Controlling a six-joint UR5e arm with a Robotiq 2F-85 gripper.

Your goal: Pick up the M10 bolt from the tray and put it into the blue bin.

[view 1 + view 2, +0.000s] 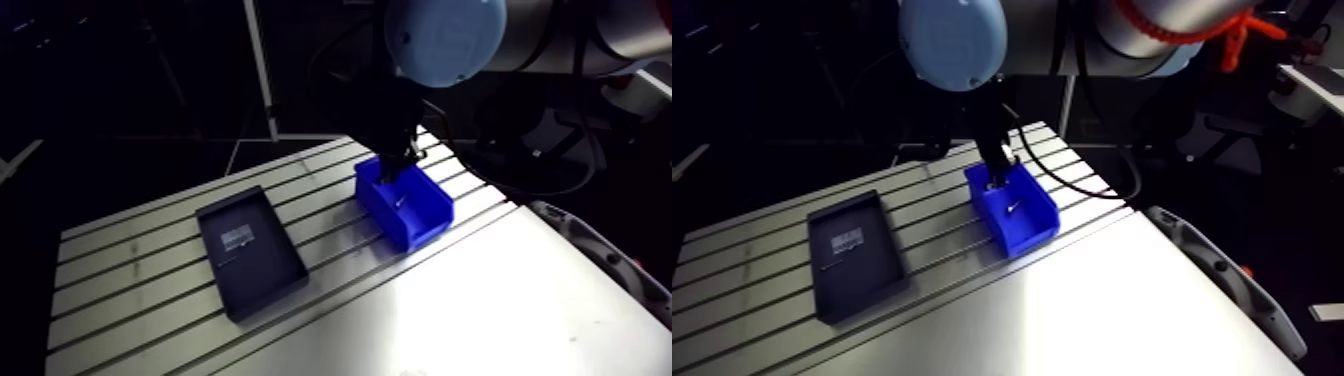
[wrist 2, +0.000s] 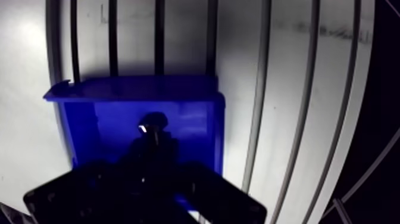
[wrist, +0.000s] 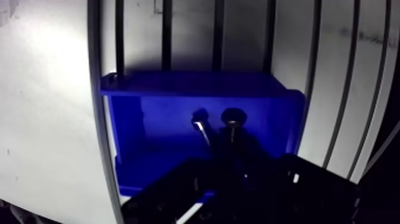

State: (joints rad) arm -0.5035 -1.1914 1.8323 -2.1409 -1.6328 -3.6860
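Note:
The blue bin point(image 1: 425, 215) stands on the slotted table, right of the black tray point(image 1: 268, 275). My gripper point(image 1: 407, 166) hangs just over the bin's open top. In the wrist view the dark fingers point(image 3: 262, 179) come together into one mass, and a dark hex-headed M10 bolt point(image 3: 231, 117) sticks out ahead of their tips, over the bin's floor point(image 3: 161, 128). Beside it a slim shiny metal piece point(image 3: 201, 130) shows inside the bin. I cannot tell whether that piece lies loose on the floor.
The tray point(image 1: 862, 280) holds a small pale patch point(image 1: 844, 242) near its middle. A smooth bright sheet point(image 1: 480, 310) covers the table's near right part, and a grey curved edge piece point(image 1: 600, 260) runs along its right side.

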